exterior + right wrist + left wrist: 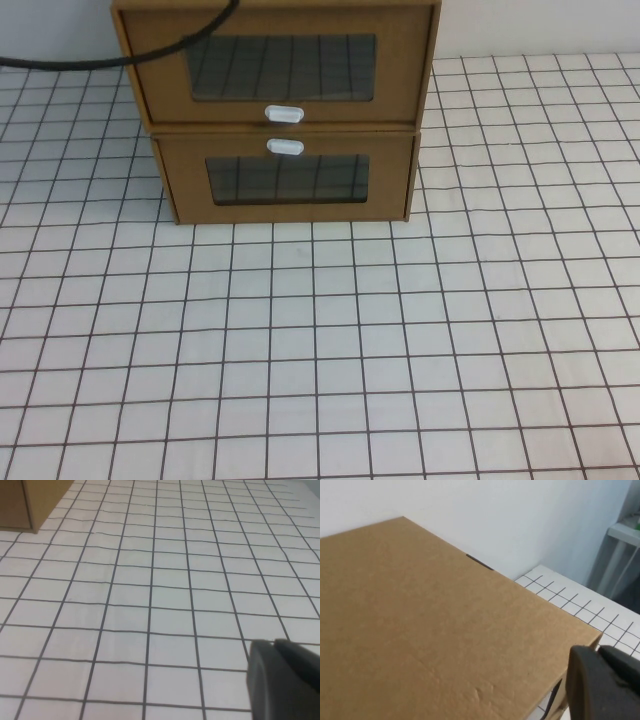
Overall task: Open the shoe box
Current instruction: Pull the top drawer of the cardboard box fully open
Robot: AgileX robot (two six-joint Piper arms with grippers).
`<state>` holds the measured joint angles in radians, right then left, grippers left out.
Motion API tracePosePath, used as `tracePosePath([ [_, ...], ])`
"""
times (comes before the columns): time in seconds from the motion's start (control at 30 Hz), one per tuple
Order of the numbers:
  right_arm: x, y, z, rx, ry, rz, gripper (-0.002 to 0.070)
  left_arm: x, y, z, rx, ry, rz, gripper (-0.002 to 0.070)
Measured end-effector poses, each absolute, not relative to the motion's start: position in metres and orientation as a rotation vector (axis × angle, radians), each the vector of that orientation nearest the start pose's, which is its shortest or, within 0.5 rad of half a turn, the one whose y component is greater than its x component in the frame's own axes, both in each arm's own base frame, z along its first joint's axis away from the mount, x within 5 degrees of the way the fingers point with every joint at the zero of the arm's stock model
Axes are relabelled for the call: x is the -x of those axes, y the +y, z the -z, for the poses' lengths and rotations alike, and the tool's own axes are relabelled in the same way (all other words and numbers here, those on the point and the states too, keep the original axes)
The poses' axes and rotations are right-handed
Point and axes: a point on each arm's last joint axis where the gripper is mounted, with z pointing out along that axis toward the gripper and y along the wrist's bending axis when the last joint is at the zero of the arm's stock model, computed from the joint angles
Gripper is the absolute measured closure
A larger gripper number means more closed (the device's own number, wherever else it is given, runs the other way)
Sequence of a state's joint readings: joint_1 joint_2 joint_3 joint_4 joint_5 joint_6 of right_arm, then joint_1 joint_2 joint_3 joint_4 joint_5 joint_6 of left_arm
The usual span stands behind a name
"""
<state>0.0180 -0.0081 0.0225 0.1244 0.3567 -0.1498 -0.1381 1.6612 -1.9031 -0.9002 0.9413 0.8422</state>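
**Both boxes closed, both grippers shut and holding nothing**

Two cardboard shoe boxes stand stacked at the far edge of the tabletop (330, 350), a little left of its middle, fronts facing the robot. The upper box (150, 70) rests squarely on the lower box (185, 185). Each front has a dark window and a white handle. The upper handle (284, 114) sits at the bottom edge of its front and the lower handle (285, 147) at the top edge of its own, so the two lie close together. Both fronts look closed. A black cable (120, 58) runs across the upper box's left corner.

Neither arm shows in the high view. The left gripper (596, 650) hangs above the upper box's plain top, near one corner, with its fingers pressed together and nothing between them. The right gripper (274, 642) is over bare tabletop, well apart from the boxes, jaws fully closed and empty.
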Motion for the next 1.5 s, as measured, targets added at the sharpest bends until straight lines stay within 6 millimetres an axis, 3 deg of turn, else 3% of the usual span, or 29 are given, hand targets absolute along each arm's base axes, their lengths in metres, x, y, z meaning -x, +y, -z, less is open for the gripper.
tracePosePath([
  [0.27, -0.053, 0.005, -0.174, 0.078, 1.850, -0.030, 0.0689, -0.393, -0.150, -0.442, -0.872, 1.791, 0.645, 0.0679],
  [0.47, -0.053, 0.005, -0.174, 0.078, 1.850, -0.030, 0.0689, -0.412, -0.158, -0.419, -0.868, 1.835, 0.618, 0.0679],
  [0.7, -0.055, 0.006, -0.181, 0.019, 1.772, -0.090, 0.0689, -0.419, -0.155, -0.412, -0.852, 1.875, 0.548, 0.0679],
  [0.97, -0.057, 0.005, -0.199, -0.276, 1.561, -0.377, 0.0689, -0.429, -0.156, -0.395, -0.853, 1.916, 0.542, 0.0679],
  [1.2, -0.057, 0.003, -0.204, -0.451, 1.479, -0.538, 0.0689, -0.430, -0.156, -0.395, -0.850, 1.916, 0.537, 0.0679],
  [1.33, -0.055, 0.011, -0.206, -0.473, 1.531, -0.665, 0.0689, -0.430, -0.156, -0.395, -0.850, 1.916, 0.537, 0.0679],
  [1.5, -0.052, 0.028, -0.240, -0.329, 1.698, -0.770, 0.0689, -0.430, -0.156, -0.395, -0.850, 1.916, 0.537, 0.0679],
])
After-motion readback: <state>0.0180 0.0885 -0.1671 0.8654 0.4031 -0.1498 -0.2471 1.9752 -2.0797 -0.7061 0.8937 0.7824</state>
